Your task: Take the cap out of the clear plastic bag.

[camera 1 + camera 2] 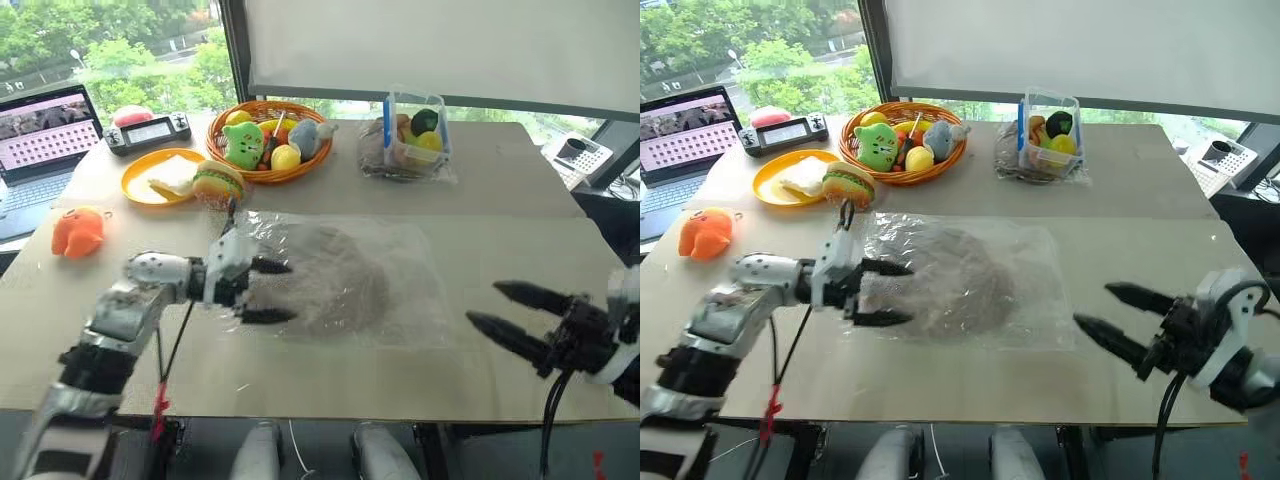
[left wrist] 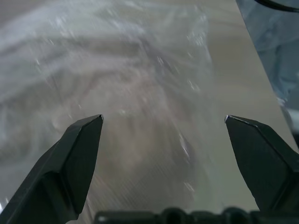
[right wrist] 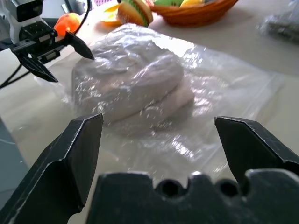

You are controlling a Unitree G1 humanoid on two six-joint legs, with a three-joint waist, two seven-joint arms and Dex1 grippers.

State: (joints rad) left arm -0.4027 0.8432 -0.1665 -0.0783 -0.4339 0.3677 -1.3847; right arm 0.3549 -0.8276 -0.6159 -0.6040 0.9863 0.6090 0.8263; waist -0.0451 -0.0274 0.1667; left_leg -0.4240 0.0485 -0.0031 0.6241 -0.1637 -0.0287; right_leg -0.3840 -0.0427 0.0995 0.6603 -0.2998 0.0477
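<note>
Fingers: left gripper (image 1: 268, 291) spread wide at the clear plastic bag (image 1: 400, 290) edge, right gripper (image 1: 510, 310) spread, apart | cap (image 1: 340, 275) inside bag on surface (image 1: 300, 380) | advice: pinch only film, pin far side.

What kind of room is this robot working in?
Probably an office or lab set up for testing: a laptop sits open at the table's corner, a desk phone stands by a large window over trees, and toy food fills a basket.
</note>
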